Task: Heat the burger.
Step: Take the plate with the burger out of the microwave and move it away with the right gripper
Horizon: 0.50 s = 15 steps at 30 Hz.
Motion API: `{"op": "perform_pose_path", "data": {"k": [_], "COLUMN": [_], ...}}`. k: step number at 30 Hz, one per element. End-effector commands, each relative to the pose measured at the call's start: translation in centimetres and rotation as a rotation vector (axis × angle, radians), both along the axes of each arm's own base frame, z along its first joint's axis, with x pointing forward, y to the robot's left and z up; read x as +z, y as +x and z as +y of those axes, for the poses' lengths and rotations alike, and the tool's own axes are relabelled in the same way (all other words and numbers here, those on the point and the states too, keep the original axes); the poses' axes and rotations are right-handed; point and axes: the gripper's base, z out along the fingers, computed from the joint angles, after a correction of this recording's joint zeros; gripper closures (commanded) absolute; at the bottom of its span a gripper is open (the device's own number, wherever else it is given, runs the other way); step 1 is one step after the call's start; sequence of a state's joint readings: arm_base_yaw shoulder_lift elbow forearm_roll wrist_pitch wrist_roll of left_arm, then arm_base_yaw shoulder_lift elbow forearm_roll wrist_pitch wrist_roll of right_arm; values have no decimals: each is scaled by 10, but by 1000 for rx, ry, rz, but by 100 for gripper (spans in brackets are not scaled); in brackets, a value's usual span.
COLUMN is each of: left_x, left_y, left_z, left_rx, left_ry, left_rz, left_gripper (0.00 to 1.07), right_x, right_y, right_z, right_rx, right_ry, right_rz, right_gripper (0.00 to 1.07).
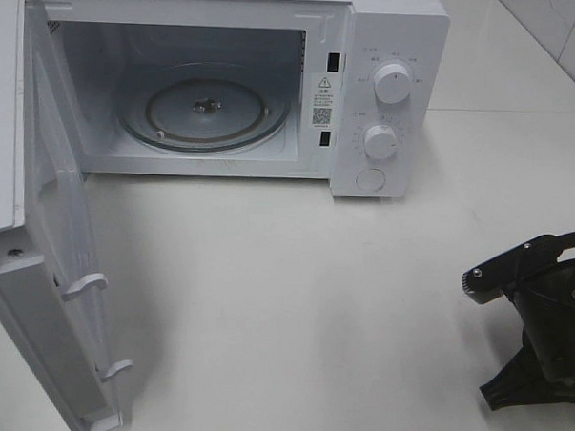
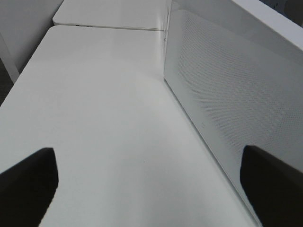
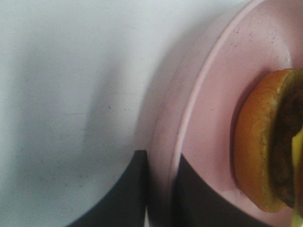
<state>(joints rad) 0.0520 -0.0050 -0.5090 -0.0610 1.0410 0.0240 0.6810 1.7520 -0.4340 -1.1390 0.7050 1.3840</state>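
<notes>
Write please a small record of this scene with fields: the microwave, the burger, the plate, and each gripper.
microwave: white microwave oven, door swung wide open, round glass turntable bare
burger: orange-brown bun burger lying on the plate, seen only in the right wrist view
plate: round pink plate, rim between the right gripper's fingers
left gripper: open, holding nothing, beside the door
right gripper: shut on the plate's rim

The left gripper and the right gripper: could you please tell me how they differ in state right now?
The left gripper stands wide open, while the right gripper is shut on the round pink plate's rim. The left gripper holds nothing, beside the white microwave's open door; the right gripper's plate carries the burger with the orange-brown bun. Both have dark fingers.
</notes>
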Motion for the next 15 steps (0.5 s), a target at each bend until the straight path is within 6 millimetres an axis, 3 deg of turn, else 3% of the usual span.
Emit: {"op": "perform_pose_path", "data": {"k": [1,6,10,15], "left_x": [-1,-1,-1,-1], "left_y": [-2,-2,-2,-2], "left_z": [-1,-1,-1,-1], "left_rx": [-2,-2,-2,-2], "left_ry": [-9,-9,-9,-9], "left_rz": [-21,-21,-21,-21], "left_gripper": [6,6,6,6], "right_x": [4,3,2,11], "right_y": [4,5,4,3], "right_z": [-4,-2,-1,0], "right_rx": [-3,10,3,3], "right_ry": [-53,-40,-22,11], "right_rz": [-30,-30,-19,-34], "right_gripper": [97,82,62,56]}}
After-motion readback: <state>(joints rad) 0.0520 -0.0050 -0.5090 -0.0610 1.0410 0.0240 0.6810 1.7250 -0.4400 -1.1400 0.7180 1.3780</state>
